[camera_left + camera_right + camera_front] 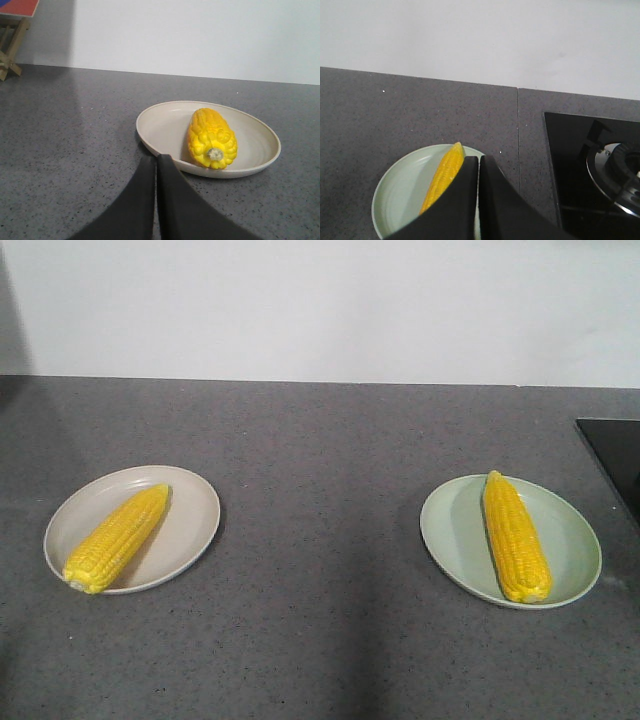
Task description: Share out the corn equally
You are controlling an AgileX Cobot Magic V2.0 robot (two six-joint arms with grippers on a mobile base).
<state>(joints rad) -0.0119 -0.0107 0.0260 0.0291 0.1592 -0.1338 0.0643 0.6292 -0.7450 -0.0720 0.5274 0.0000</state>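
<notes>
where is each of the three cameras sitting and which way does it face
Exterior front-facing: raised, looking down and forward across the grey counter at both plates; no robot parts show.
Left wrist-mounted: low behind the left gripper, jaws together, facing the beige plate and its corn.
Right wrist-mounted: above the right gripper, jaws together, over the green plate, cob and stove.
Shared: each wrist plate appears in the exterior view.

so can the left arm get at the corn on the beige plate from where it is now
Probably yes. The left gripper sits shut just short of the beige plate, with only bare counter between them. The corn lies alone on the plate, its stub end toward the gripper. The jaws would need to open first.
</notes>
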